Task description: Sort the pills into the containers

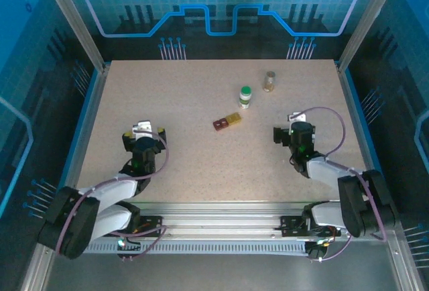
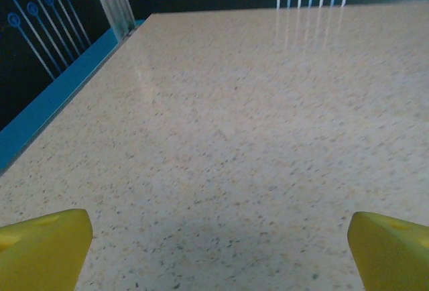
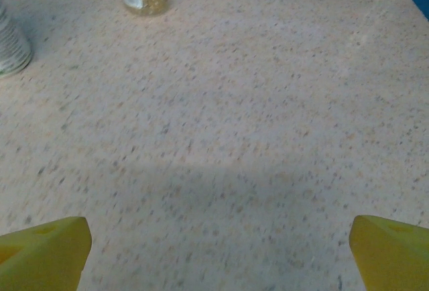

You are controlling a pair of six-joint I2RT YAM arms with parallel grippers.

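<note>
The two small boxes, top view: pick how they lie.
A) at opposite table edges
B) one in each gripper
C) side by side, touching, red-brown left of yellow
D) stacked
C: the red-brown box and the yellow box sit edge to edge, red-brown on the left.
</note>
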